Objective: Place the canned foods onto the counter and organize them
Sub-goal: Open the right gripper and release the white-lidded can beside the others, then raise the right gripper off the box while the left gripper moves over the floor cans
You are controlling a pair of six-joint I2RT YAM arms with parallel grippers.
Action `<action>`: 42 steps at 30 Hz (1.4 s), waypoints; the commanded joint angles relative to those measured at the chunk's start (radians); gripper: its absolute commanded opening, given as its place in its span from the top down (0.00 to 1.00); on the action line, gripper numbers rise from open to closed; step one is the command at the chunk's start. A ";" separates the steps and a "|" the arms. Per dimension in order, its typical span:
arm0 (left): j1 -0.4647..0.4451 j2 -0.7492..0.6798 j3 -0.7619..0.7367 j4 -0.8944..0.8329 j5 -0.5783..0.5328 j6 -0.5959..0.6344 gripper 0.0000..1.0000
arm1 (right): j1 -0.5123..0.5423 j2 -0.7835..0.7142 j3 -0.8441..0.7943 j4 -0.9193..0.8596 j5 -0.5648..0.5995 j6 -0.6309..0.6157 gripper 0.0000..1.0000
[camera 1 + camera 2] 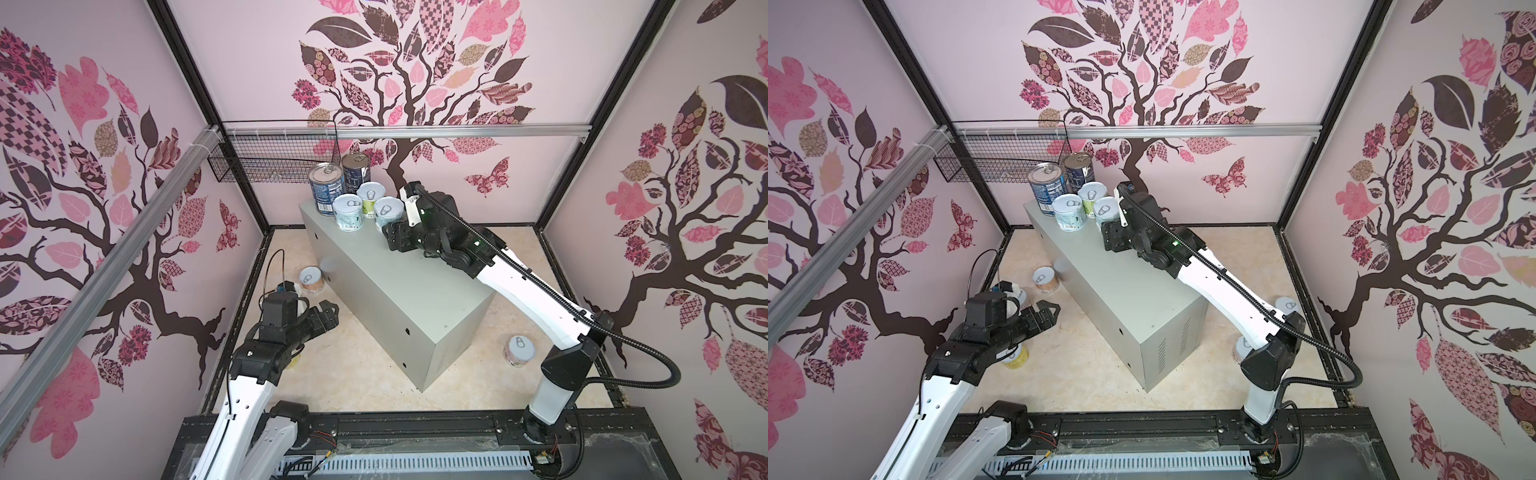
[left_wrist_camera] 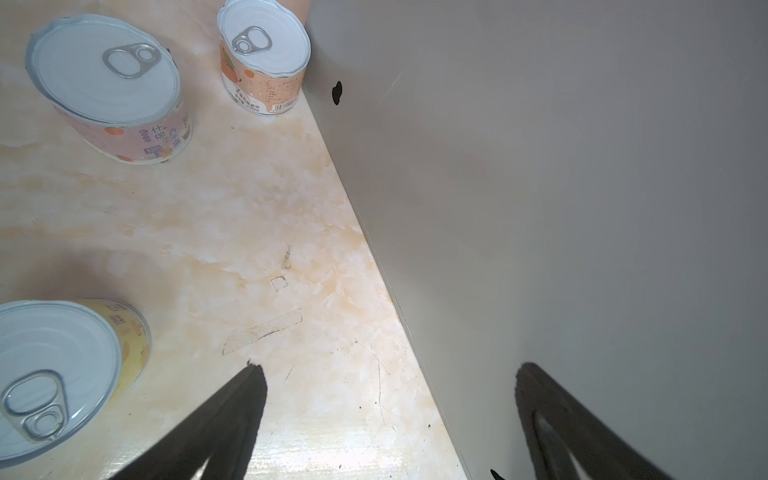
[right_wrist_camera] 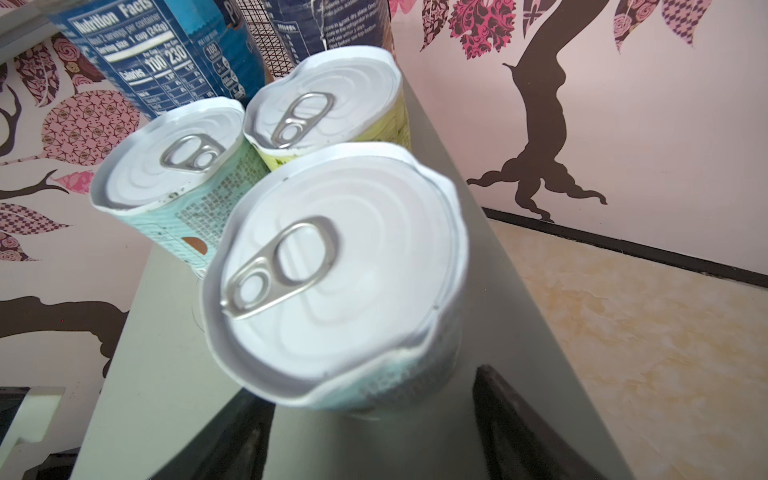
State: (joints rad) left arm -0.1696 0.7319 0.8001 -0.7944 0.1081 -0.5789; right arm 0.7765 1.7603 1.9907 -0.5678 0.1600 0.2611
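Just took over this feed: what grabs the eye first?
Five cans are bunched at the far end of the grey counter, with the right gripper open around the nearest can. More stand loose on the floor: three beside the open left gripper, others near the right arm.

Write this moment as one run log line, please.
right pincer: open around teal can on counter | left pincer: open, empty, above floor | also on counter: two blue cans, two short cans

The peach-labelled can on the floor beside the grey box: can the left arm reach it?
Probably yes. The left gripper hangs open and empty, bare floor lies between it and the peach-labelled can, though the counter crowds one side.
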 commanded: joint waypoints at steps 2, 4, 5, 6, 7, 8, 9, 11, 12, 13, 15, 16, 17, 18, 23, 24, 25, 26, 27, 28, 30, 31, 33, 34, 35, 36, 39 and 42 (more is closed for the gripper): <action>0.005 0.001 0.011 -0.007 -0.040 0.010 0.03 | -0.004 -0.100 0.006 -0.032 -0.006 -0.017 0.20; 0.005 0.002 0.033 -0.023 -0.060 0.015 0.02 | -0.004 -0.134 -0.021 -0.026 -0.006 -0.018 0.18; 0.005 0.001 0.044 -0.031 -0.068 0.016 0.02 | -0.005 -0.151 -0.034 -0.023 -0.006 -0.017 0.18; 0.004 0.001 0.056 -0.043 -0.075 0.018 0.02 | -0.004 -0.172 -0.053 -0.018 -0.004 -0.017 0.17; 0.005 -0.002 0.067 -0.054 -0.081 0.019 0.02 | -0.004 -0.193 -0.072 -0.010 -0.003 -0.017 0.16; 0.005 -0.003 0.076 -0.062 -0.085 0.020 0.02 | -0.004 -0.213 -0.091 -0.007 0.000 -0.017 0.16; 0.004 -0.007 0.085 -0.069 -0.090 0.020 0.02 | -0.004 -0.237 -0.114 -0.001 0.004 -0.017 0.15; 0.005 -0.012 0.104 -0.084 -0.101 0.022 0.02 | -0.004 -0.283 -0.156 0.008 0.014 -0.020 0.13; 0.004 -0.014 0.113 -0.093 -0.107 0.022 0.02 | -0.005 -0.307 -0.181 0.012 0.020 -0.020 0.12; 0.005 -0.015 0.119 -0.101 -0.110 0.020 0.02 | -0.005 -0.333 -0.202 0.014 0.028 -0.021 0.11; 0.005 -0.015 0.129 -0.113 -0.117 0.019 0.02 | -0.005 -0.379 -0.247 0.018 0.044 -0.022 0.09; 0.005 -0.015 0.134 -0.119 -0.120 0.019 0.02 | -0.004 -0.405 -0.271 0.019 0.052 -0.022 0.08; 0.005 -0.013 0.138 -0.123 -0.125 0.018 0.02 | -0.005 -0.427 -0.295 0.019 0.063 -0.023 0.07; 0.005 -0.010 0.145 -0.129 -0.129 0.018 0.02 | -0.006 -0.455 -0.320 0.021 0.075 -0.025 0.05; 0.005 0.025 0.181 -0.156 -0.163 0.030 0.02 | -0.043 -0.600 -0.463 0.047 0.106 -0.007 0.00; 0.005 0.034 0.189 -0.163 -0.172 0.032 0.02 | -0.064 -0.628 -0.493 0.052 0.098 0.006 0.00; 0.005 0.043 0.197 -0.166 -0.178 0.034 0.02 | -0.091 -0.658 -0.524 0.060 0.083 0.017 0.00; 0.005 0.051 0.203 -0.166 -0.184 0.032 0.02 | -0.112 -0.683 -0.554 0.069 0.075 0.027 0.00; 0.005 0.063 0.209 -0.167 -0.189 0.030 0.02 | -0.133 -0.709 -0.585 0.079 0.074 0.034 0.00; 0.006 0.074 0.215 -0.167 -0.191 0.028 0.02 | -0.152 -0.734 -0.614 0.085 0.075 0.039 0.00; 0.007 0.100 0.223 -0.164 -0.193 0.019 0.02 | -0.195 -0.770 -0.656 0.097 0.072 0.055 0.00; 0.007 0.113 0.224 -0.161 -0.191 0.012 0.02 | -0.222 -0.786 -0.679 0.102 0.060 0.066 0.00; 0.011 0.140 0.234 -0.154 -0.192 0.003 0.02 | -0.288 -0.811 -0.722 0.114 0.018 0.090 0.00; 0.015 0.155 0.238 -0.148 -0.192 -0.001 0.02 | -0.327 -0.823 -0.746 0.120 -0.014 0.105 0.00; 0.023 0.168 0.242 -0.144 -0.189 -0.004 0.02 | -0.366 -0.831 -0.768 0.128 -0.044 0.117 0.00; 0.038 0.182 0.245 -0.137 -0.178 -0.009 0.02 | -0.411 -0.843 -0.797 0.135 -0.075 0.133 0.00; 0.128 0.224 0.241 -0.105 -0.097 -0.032 0.02 | -0.505 -0.887 -0.895 0.181 -0.105 0.186 0.00; 0.219 0.266 0.235 -0.065 -0.013 -0.054 0.02 | -0.552 -0.926 -1.000 0.231 -0.086 0.239 0.00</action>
State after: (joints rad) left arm -0.0010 0.9783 0.9970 -0.9104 0.0135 -0.6048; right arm 0.2504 0.8684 1.0363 -0.4000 0.1013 0.4290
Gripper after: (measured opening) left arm 0.981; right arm 0.999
